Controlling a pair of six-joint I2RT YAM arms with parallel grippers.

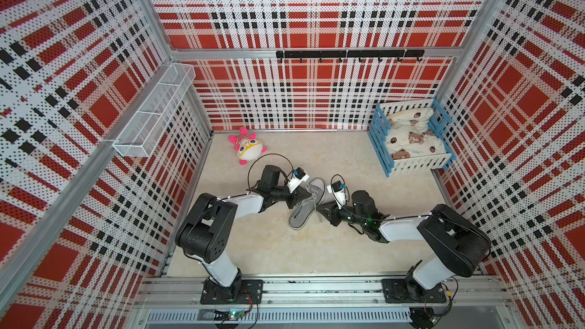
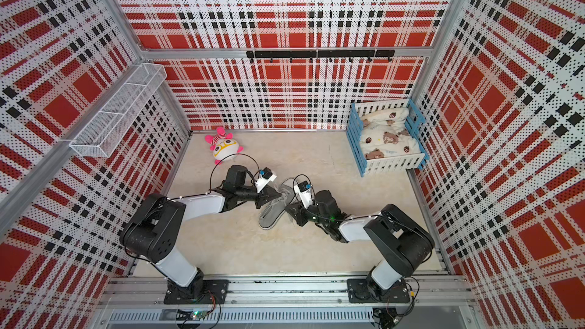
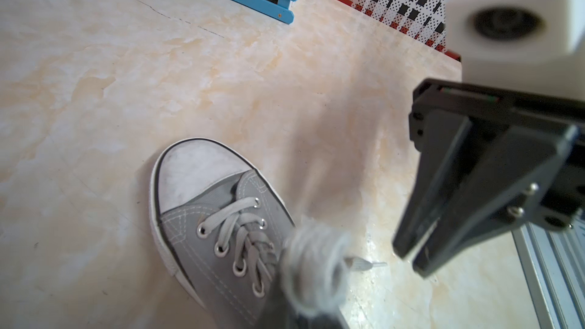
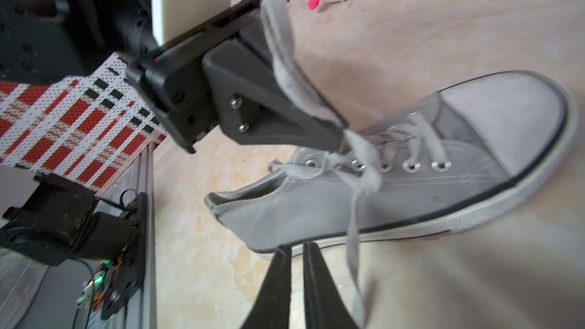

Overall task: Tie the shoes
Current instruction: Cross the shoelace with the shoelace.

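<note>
A grey canvas shoe (image 1: pixel 300 218) (image 2: pixel 270 218) with a white toe cap (image 3: pixel 193 172) lies on the pale floor between both arms. My left gripper (image 1: pixel 308 197) (image 4: pixel 342 136) hovers over the eyelets and is shut on a pale grey lace (image 4: pixel 285 71), which drapes over its fingers; close up, the lace (image 3: pixel 313 257) is a blur around that gripper. My right gripper (image 4: pixel 296 246) (image 3: pixel 411 256) stands beside the shoe's sole, jaws a narrow gap apart with nothing between them. A loose lace strand (image 4: pixel 353 232) hangs just beside it.
A pink-and-white plush toy (image 1: pixel 248 147) lies at the back left. A blue-and-white crate (image 1: pixel 380 144) with a bear-print blanket stands at the back right. A wire basket (image 1: pixel 155 112) hangs on the left wall and a black hook rail (image 1: pixel 348 54) on the back wall.
</note>
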